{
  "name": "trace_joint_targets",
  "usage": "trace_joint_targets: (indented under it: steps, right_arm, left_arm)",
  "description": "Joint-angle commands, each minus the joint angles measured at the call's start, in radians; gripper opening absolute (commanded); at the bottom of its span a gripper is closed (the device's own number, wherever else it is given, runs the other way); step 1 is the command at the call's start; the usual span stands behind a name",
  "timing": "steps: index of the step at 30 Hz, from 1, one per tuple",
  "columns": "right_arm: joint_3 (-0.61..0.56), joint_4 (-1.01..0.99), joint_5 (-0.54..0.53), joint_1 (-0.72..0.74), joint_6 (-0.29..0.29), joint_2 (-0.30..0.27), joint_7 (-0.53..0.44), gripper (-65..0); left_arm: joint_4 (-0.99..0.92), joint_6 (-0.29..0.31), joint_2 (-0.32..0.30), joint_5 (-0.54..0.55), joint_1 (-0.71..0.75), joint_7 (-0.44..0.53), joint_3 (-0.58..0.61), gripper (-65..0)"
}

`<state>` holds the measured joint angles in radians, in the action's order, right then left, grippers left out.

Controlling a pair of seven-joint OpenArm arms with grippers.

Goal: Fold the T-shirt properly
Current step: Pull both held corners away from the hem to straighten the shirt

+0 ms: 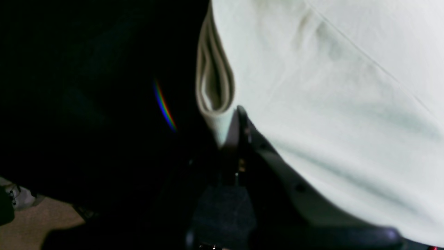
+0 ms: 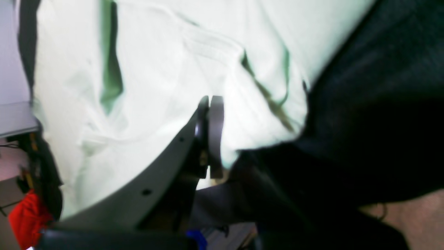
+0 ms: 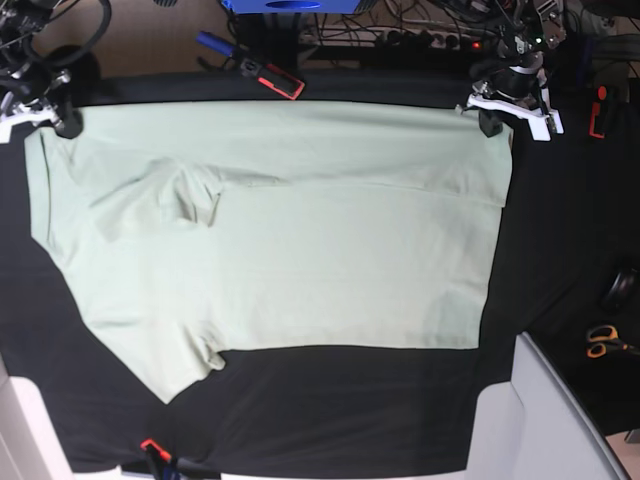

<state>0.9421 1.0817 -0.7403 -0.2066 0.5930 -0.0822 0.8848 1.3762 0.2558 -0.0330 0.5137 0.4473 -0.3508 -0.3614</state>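
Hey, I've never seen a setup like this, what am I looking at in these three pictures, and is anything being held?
It's a two-armed robot folding laundry. The base view looks down on a black tablecloth with a pale green T-shirt spread on it. The other two pictures come from cameras on the robot's wrists. Each arm has pinched the shirt's far edge: the left gripper and the right gripper are both shut on the cloth. Scissors lie on the tablecloth's right side in the base view.
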Motion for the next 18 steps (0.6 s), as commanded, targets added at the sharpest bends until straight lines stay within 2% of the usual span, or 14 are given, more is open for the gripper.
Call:
trace_joint_targets:
  steps: [1, 18]
  right_arm:
    - [0.001, 0.019, 0.017, -0.014, -0.006, -0.008, 0.006, -65.0]
    - [-0.033, 0.016, 0.017, -0.026, -0.006, -0.003, 0.004, -65.0]
  left_arm:
    - [0.006, -0.02, -0.011, -0.013, 0.014, -0.011, -0.009, -65.0]
    - [0.002, -0.02, -0.011, -0.013, 0.018, -0.012, -0.009, -65.0]
